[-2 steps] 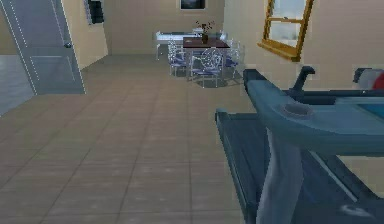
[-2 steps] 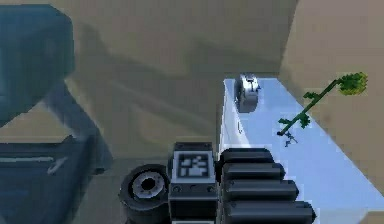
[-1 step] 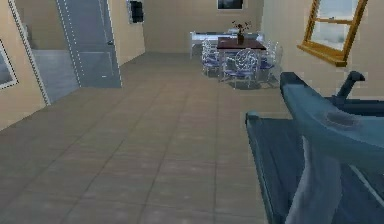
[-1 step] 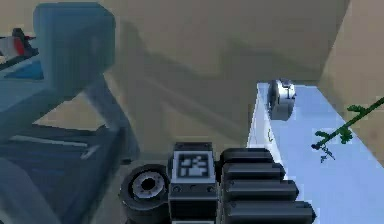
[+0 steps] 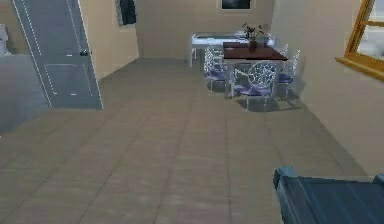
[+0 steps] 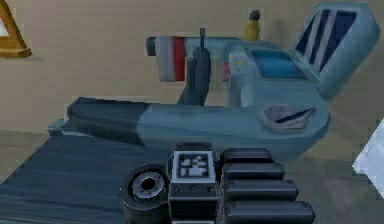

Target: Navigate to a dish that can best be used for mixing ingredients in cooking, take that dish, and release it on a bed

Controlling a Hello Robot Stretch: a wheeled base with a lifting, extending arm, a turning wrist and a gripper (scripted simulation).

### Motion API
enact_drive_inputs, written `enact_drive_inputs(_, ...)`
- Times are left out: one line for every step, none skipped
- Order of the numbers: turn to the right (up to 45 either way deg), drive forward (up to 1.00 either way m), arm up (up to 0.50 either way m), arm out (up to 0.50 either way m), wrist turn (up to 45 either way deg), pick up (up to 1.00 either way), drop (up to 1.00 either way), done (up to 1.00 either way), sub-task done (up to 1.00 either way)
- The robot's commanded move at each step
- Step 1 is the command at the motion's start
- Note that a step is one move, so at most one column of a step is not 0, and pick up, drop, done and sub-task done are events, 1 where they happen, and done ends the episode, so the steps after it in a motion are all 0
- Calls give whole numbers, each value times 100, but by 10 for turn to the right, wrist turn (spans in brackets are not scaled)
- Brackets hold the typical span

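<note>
- The gripper [image 6: 148, 190] is seen as a dark round body at the arm side view's bottom edge, left of the arm [image 6: 255, 188].
- Its far end cannot be made out, so it cannot be told whether anything is held.
- A white square [image 6: 195, 165] is fixed at the arm's end. Its black marks form a pattern and cannot be read as writing.
- Beyond the arm, a blue-grey treadmill [image 6: 200, 125] with handrails is seen. It is not a bed.
- On the treadmill, a red, white and grey thing [image 6: 170, 52], a dark bottle shape [image 6: 197, 72], a pale blue box [image 6: 265, 65] and a small yellow thing [image 6: 253, 25] are seen. Any print on them is too small to be read.
- Where the mixing dish is cannot be told.
- In the forward view, a tiled floor [image 5: 170, 140] is shown, with a grey-blue door [image 5: 60, 50] at the left.
- At the far end, a dark-topped dining table [image 5: 238, 52] is ringed by white chairs [image 5: 255, 80], and a plant [image 5: 252, 33] stands on it.
- A wood-framed window [image 5: 365, 40] is set in the wall at the right.
</note>
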Motion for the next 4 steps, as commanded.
enact_drive_inputs(0, 100, 0, 0, 0, 0, 0, 0, 0)
enact_drive_inputs(-30, 0, 0, 0, 0, 0, 0, 0, 0)
enact_drive_inputs(-30, 0, 0, 0, 0, 0, 0, 0, 0)
enact_drive_inputs(0, 100, 0, 0, 0, 0, 0, 0, 0)
